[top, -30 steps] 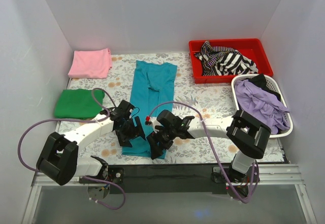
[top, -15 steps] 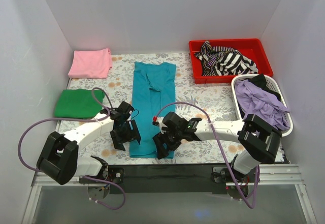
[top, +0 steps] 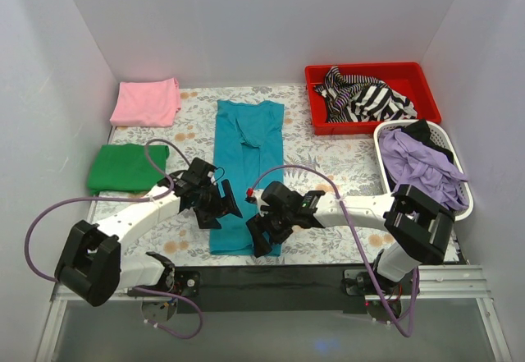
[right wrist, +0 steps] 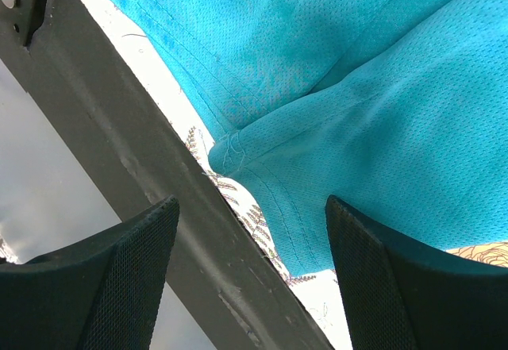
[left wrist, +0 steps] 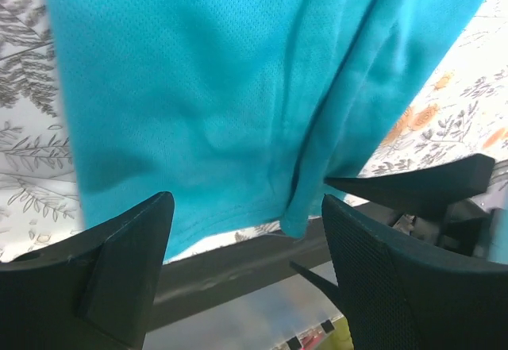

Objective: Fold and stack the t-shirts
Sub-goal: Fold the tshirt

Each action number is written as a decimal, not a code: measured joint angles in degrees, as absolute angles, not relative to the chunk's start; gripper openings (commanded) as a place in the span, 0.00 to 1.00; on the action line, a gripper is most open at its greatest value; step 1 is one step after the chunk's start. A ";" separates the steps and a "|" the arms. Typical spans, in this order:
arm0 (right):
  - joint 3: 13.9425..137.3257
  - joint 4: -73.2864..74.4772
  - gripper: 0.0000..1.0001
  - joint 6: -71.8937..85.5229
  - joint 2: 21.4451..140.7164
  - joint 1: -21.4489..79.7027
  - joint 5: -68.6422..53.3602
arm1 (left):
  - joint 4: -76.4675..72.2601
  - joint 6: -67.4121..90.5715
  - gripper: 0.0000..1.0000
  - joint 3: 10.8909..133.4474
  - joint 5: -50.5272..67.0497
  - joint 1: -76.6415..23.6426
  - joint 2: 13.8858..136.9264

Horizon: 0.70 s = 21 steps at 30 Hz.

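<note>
A teal t-shirt [top: 246, 161] lies on the floral counter [top: 328, 161], already folded lengthwise into a long narrow strip that runs from the back toward the near edge. The left fingers [top: 223, 206] and right fingers [top: 257, 237] hover low over its near end, side by side. Both wrist views show each pair spread apart with the hem between them, gripping nothing.

A pink t-shirt [top: 148, 102] sits folded at the back left. A green t-shirt [top: 127, 167] sits folded nearer on the left, well apart from the pink one.

At the right, a red bin [top: 320, 99] holds a striped garment [top: 365, 95], and a white basket [top: 385, 132] holds purple cloth [top: 422, 165].

The task looks roughly midway: two shirts are folded and the teal one needs its crosswise folds. Nothing is stacked yet. Whether the binned clothes count, I cannot tell.
</note>
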<state>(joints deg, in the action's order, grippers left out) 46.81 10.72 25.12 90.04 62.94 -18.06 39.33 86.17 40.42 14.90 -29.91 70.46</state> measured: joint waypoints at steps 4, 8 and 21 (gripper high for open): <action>47.11 11.11 0.81 25.12 90.21 63.09 -17.72 | 33.08 87.26 0.74 34.28 18.15 -29.91 70.81; 47.46 11.57 0.81 25.12 90.45 63.09 -17.56 | 30.37 88.68 0.73 31.59 21.08 -29.78 71.83; 48.18 16.08 0.82 25.87 89.21 63.18 -9.67 | 39.70 93.08 0.69 38.30 13.65 -33.52 78.43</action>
